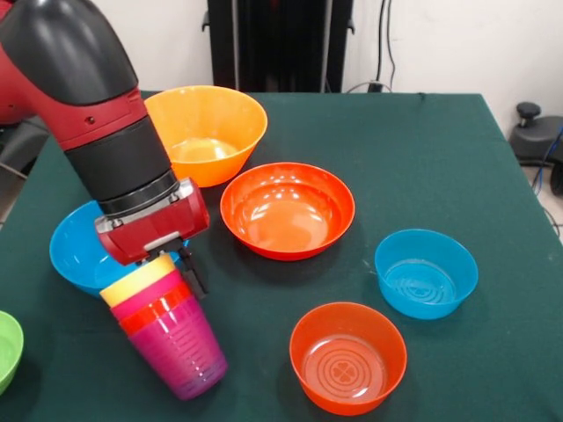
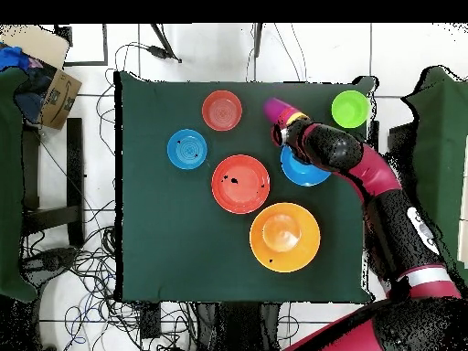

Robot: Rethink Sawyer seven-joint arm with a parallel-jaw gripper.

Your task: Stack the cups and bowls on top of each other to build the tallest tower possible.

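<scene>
Small translucent orange plastic bowl (image 1: 348, 358) sits nearest; I see gripper (image 1: 167, 259) clamped on tilted nested-tumbler tower (image 1: 169, 327).

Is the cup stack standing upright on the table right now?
No, the nested cup stack leans clearly to one side beneath the tool, with its purple base cup tipped against the green table.

Sawyer arm (image 1: 97, 105): red and black

Glossy black rounded shell over a crimson casing with small screws, a matte black cylindrical wrist ringed in silver, then a red end block bearing a pale plate and black gripper (image 1: 180, 264).
</scene>
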